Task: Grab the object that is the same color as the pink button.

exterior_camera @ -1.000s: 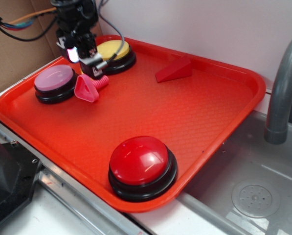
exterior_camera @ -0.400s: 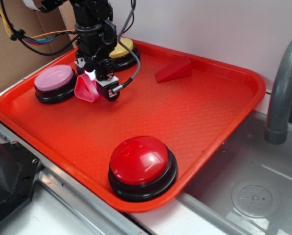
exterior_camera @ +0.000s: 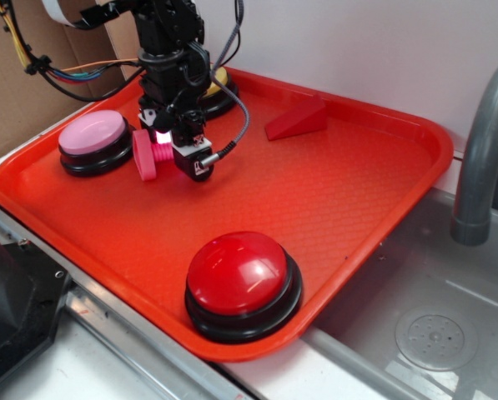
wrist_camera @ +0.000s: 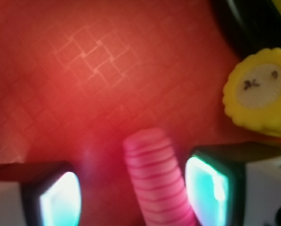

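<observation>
Nearest the camera on the red tray (exterior_camera: 349, 200), a big red domed button (exterior_camera: 242, 283) sits by the front rim. Farther back, the hand (exterior_camera: 167, 152) is lowered over the hot-pink toy bolt (exterior_camera: 146, 155), its fingers (wrist_camera: 208, 186) set apart on either side of the ribbed shaft; whether they touch it cannot be told. The bolt lies just right of the pink button (exterior_camera: 94, 140). A yellow gear piece (wrist_camera: 260, 92) lies beside the hand. Beyond stand a yellow-topped button (exterior_camera: 219, 83) and a red wedge block (exterior_camera: 297, 119).
</observation>
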